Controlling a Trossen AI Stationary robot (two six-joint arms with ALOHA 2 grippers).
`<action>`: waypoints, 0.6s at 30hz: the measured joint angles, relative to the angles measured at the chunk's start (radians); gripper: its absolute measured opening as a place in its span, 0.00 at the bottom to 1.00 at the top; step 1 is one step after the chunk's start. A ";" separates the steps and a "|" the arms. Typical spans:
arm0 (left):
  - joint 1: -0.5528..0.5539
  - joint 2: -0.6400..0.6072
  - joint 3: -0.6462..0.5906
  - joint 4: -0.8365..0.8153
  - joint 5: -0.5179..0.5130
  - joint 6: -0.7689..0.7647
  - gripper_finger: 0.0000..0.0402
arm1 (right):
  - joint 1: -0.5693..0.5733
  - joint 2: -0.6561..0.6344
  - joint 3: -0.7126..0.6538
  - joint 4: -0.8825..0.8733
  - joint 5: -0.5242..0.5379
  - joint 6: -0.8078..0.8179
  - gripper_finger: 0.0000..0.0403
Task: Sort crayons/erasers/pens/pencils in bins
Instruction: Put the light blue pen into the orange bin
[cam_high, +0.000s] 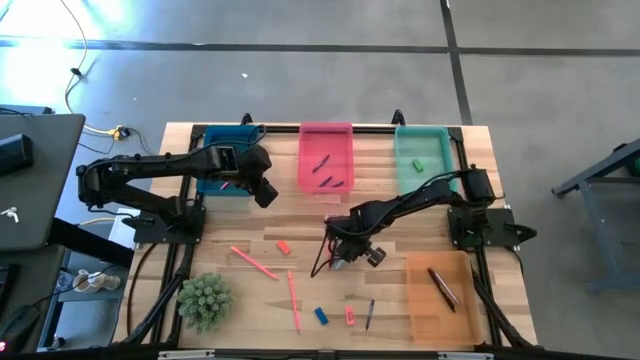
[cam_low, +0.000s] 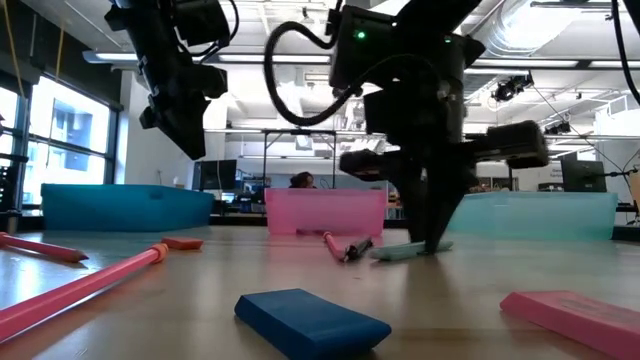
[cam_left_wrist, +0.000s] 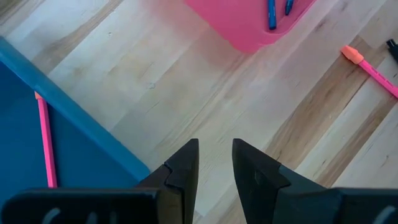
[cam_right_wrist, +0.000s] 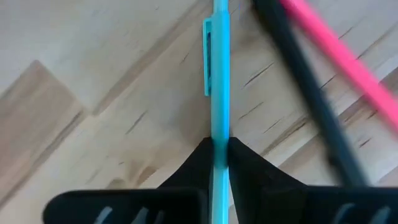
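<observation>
My right gripper (cam_right_wrist: 219, 142) stands near the table's middle (cam_high: 345, 255), shut on a light-blue pen (cam_right_wrist: 217, 74) with a clip. A black pen (cam_right_wrist: 311, 106) and a pink stick (cam_right_wrist: 342, 56) lie close beside it. My left gripper (cam_left_wrist: 214, 158) hangs open and holding nothing above the table, by the dark blue bin (cam_high: 225, 160), which holds a pink stick (cam_left_wrist: 45, 143). The pink bin (cam_high: 326, 157) holds pens, and the teal bin (cam_high: 422, 155) holds a green eraser (cam_high: 419, 165). The orange bin (cam_high: 440, 295) holds a dark pen. Blue (cam_high: 321, 316), pink (cam_high: 350, 316) and red (cam_high: 284, 246) erasers lie loose. My right gripper pinches the light-blue pen's barrel (cam_right_wrist: 218, 127) between its two fingers, a little behind the clip. The fingers come from above, pointing down, and lie across the pen. In the low view the pen (cam_low: 405, 250) lies low at the tabletop; whether it is clear of the wood I cannot tell.
Two pink sticks (cam_high: 255, 263) (cam_high: 294, 300) and a dark pen (cam_high: 370, 314) lie toward the near edge. A spiky green plant (cam_high: 205, 300) stands at the near left. Another pink stick with an orange end (cam_left_wrist: 367, 62) lies near the pink bin.
</observation>
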 joint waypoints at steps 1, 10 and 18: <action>0.000 0.000 0.000 0.000 0.000 0.000 0.22 | 0.001 -0.009 -0.003 -0.015 -0.003 0.019 0.05; 0.000 0.000 0.000 0.000 0.003 0.052 0.22 | 0.002 -0.098 -0.001 -0.037 0.012 0.272 0.05; 0.000 0.000 0.000 0.001 0.004 0.122 0.22 | 0.014 -0.208 0.001 -0.029 0.088 0.555 0.05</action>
